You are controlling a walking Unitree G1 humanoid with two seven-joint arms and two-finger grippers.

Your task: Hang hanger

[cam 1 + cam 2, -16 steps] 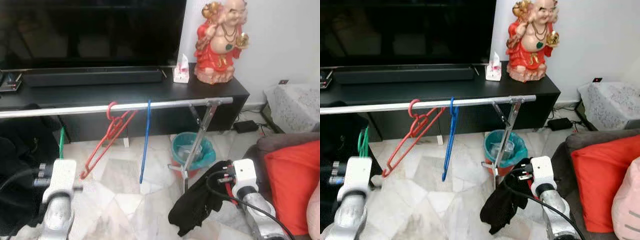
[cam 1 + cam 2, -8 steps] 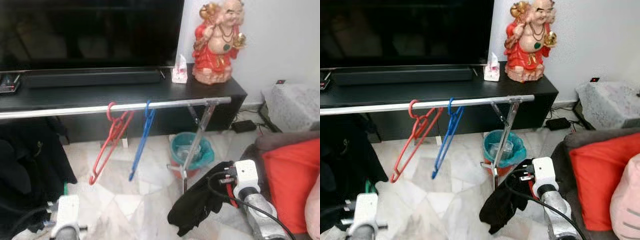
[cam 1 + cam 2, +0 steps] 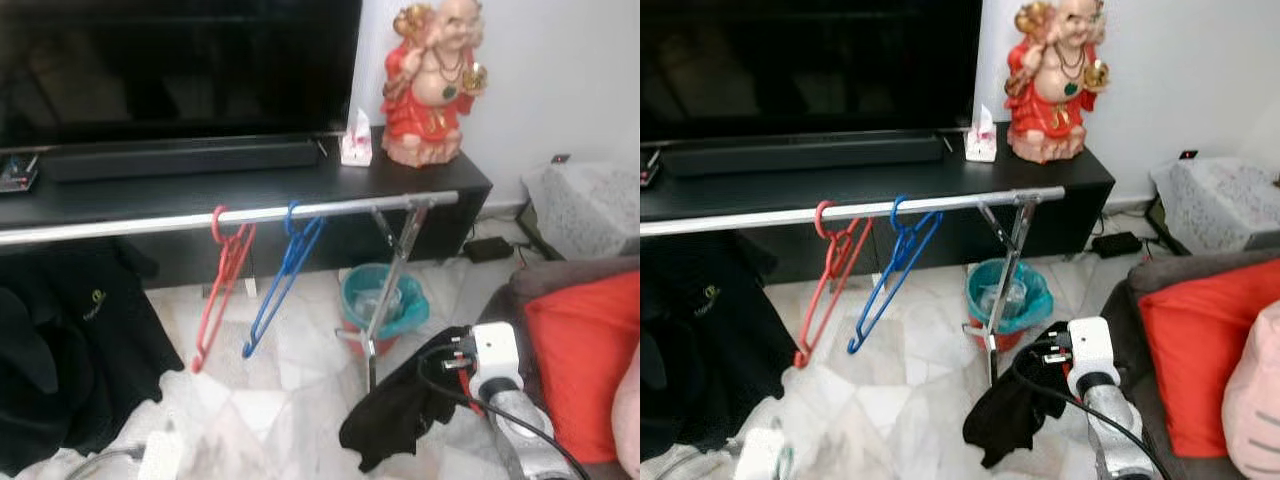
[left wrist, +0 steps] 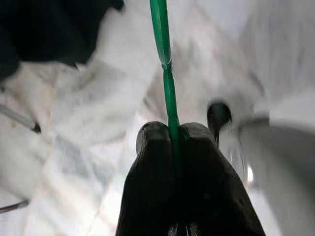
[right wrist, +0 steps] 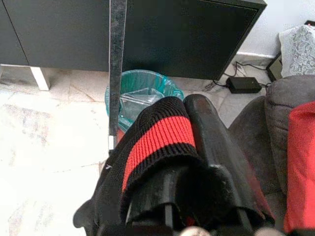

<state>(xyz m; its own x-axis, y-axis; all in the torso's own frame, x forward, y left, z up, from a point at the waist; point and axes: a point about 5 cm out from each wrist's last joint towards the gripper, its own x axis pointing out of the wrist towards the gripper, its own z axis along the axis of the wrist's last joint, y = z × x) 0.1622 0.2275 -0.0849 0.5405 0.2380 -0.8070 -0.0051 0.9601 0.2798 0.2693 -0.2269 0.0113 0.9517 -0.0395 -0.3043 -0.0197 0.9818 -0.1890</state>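
Note:
A silver rail (image 3: 330, 209) runs across in front of the black TV console. A red hanger (image 3: 224, 283) and a blue hanger (image 3: 284, 277) hang on it side by side. My left gripper (image 4: 171, 129) is shut on the thin bar of a green hanger (image 4: 162, 44), low over the pale floor. The left wrist (image 3: 160, 456) sits at the bottom edge of the left eye view. My right gripper (image 5: 183, 114) is shut on a black garment with a red stripe (image 5: 157, 142). That garment (image 3: 400, 412) droops below the rail's right leg.
Black clothes (image 3: 70, 350) hang from the rail's left part. A teal bin (image 3: 380, 300) stands by the rail's slanted leg (image 3: 395, 270). On the console (image 3: 200, 185) are a TV, a tissue pack and a red statue (image 3: 430, 80). A sofa with a red cushion (image 3: 585, 370) is at the right.
My left arm has dropped to the bottom edge of the head views with the green hanger. The blue hanger has swung from edge-on to a slant. The right arm has stayed in place.

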